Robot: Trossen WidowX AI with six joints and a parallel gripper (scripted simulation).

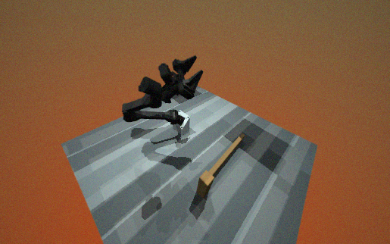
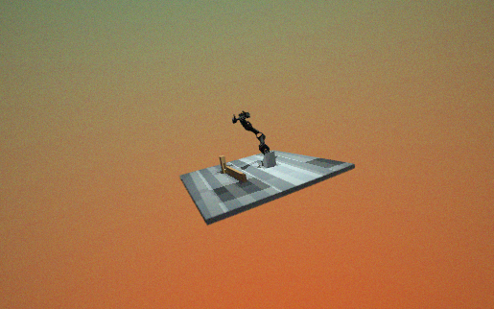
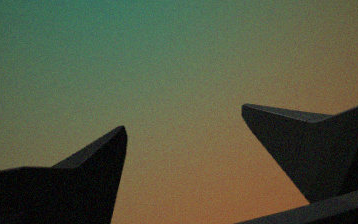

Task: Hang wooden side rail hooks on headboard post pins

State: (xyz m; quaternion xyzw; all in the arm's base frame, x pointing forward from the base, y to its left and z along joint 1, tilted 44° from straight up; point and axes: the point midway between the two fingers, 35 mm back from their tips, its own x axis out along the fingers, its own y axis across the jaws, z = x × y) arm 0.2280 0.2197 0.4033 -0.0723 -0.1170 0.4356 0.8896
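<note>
The wooden headboard post (image 1: 205,183) (image 2: 223,164) stands upright on the table. The long wooden side rail (image 1: 225,156) (image 2: 235,173) runs from the post, its near end at or against the post and its far end low at the table. The hooks, pins and slot are too small or hidden to see, so whether the hooks sit on the pins cannot be told. My gripper (image 1: 199,64) (image 3: 185,120) is open with nothing between its fingers. It is raised high above the table, well away from the rail and post, and the wrist view shows only background beyond the fingers.
The striped grey table (image 1: 122,197) (image 2: 291,176) has patches of shadow on it. The arm's pale base (image 1: 184,129) (image 2: 270,159) stands on the table apart from the rail. The arm's dark links rise from this base and bend up to the gripper.
</note>
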